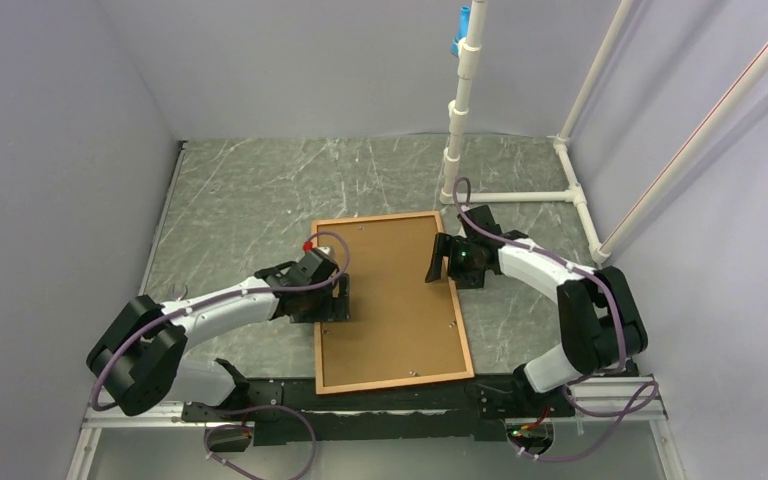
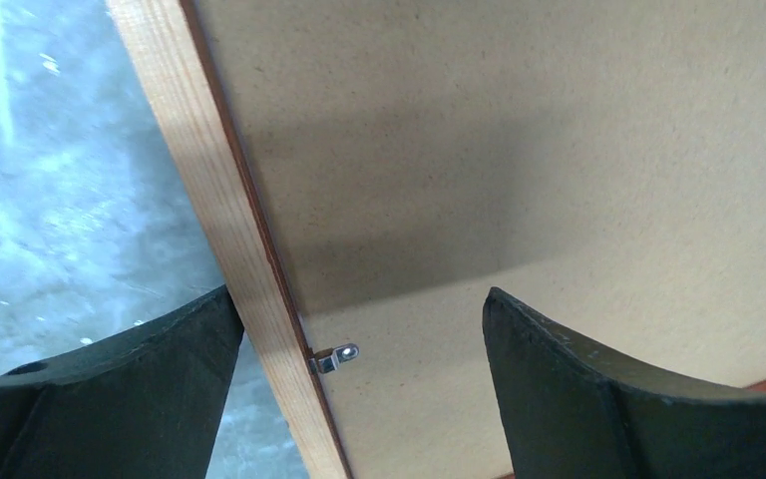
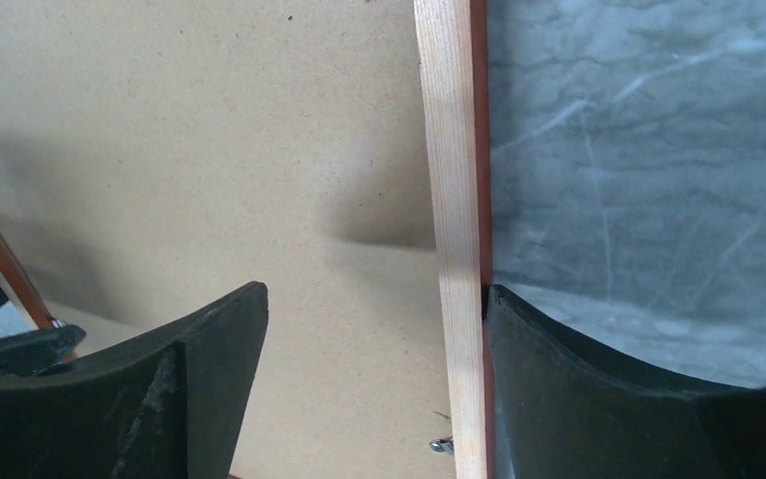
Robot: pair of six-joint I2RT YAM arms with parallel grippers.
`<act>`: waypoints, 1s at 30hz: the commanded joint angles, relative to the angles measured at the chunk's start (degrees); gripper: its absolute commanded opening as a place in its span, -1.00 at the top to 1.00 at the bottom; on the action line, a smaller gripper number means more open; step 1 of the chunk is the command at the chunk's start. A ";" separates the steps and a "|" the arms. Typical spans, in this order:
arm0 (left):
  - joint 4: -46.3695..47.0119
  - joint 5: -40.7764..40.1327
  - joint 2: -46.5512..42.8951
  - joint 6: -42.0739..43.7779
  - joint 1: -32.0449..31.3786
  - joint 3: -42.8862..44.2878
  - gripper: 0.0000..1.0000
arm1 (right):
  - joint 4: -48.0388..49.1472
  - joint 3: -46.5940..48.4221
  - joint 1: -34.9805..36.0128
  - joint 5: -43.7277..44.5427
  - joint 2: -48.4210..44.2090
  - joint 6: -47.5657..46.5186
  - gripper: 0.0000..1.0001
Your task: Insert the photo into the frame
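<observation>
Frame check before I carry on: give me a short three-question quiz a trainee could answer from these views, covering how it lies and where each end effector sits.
1. True or false: the frame lies with its brown backing board facing up.
2. The left end effector is: A) shut on the frame; B) open, with the frame's left edge between its fingers; C) hanging well away from the frame.
3. Which edge of the frame does the right end effector straddle, and is it open or shut?

Key: 1 true. 2 B. 3 the right edge, open.
</observation>
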 commanded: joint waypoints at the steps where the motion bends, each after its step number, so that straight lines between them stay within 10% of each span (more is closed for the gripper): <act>1: -1.43 0.86 1.38 -3.76 -5.16 3.47 -0.81 | 0.73 -1.74 0.17 -3.22 -4.82 2.50 -0.62; 30: -5.98 -0.96 14.76 7.92 14.16 20.41 -0.84 | -0.95 -5.67 0.10 0.66 -8.12 1.51 -0.84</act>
